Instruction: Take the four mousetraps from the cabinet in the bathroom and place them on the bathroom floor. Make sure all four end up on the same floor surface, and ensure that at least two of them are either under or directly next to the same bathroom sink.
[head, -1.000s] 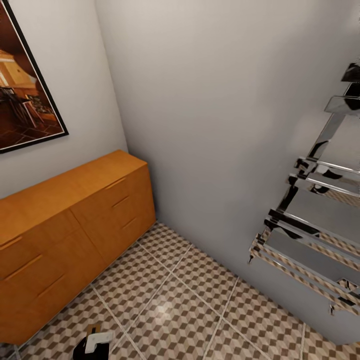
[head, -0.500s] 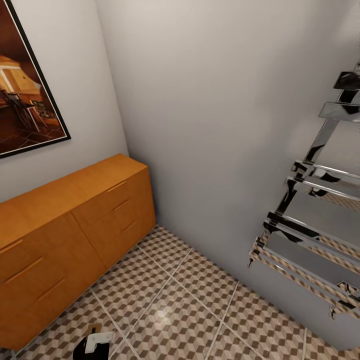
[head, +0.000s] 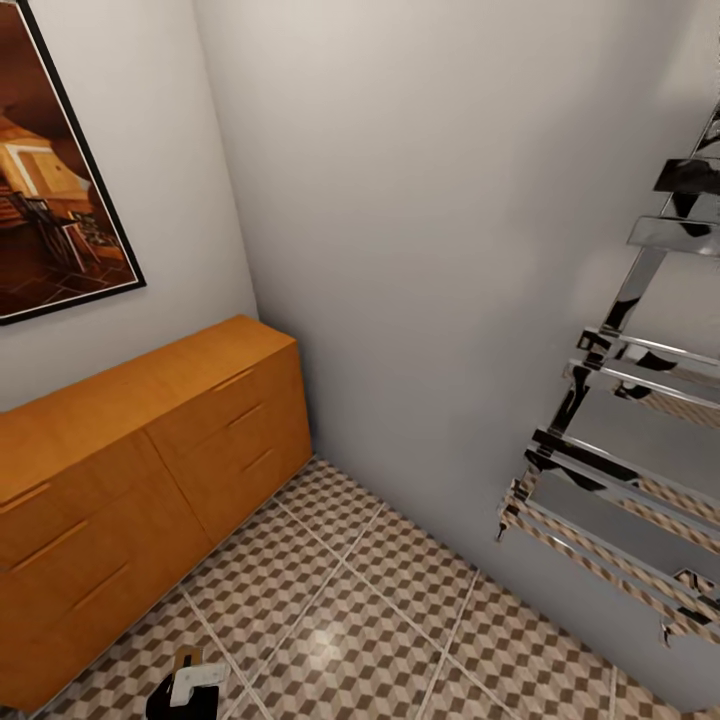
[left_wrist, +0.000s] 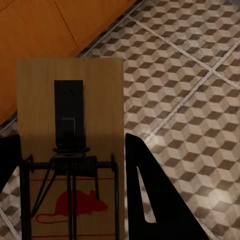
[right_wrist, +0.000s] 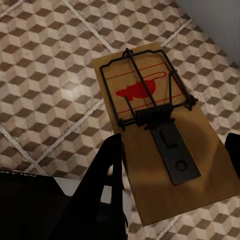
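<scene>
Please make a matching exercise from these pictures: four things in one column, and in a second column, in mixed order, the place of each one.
Things:
1. low orange-brown wooden cabinet
2. dark-framed picture
3. chrome rack of bars
4. flat wooden mousetrap with red mouse print

Places:
A. between the right gripper's black fingers, above the cube-pattern tiled floor
B. on the right wall
C. on the floor against the left wall
D. on the wall above the cabinet

Pairs: 1-C, 2-D, 3-B, 4-A

Left claw (left_wrist: 70, 200) and right claw (right_wrist: 172, 185) each grip a mousetrap between dark fingers.
</scene>
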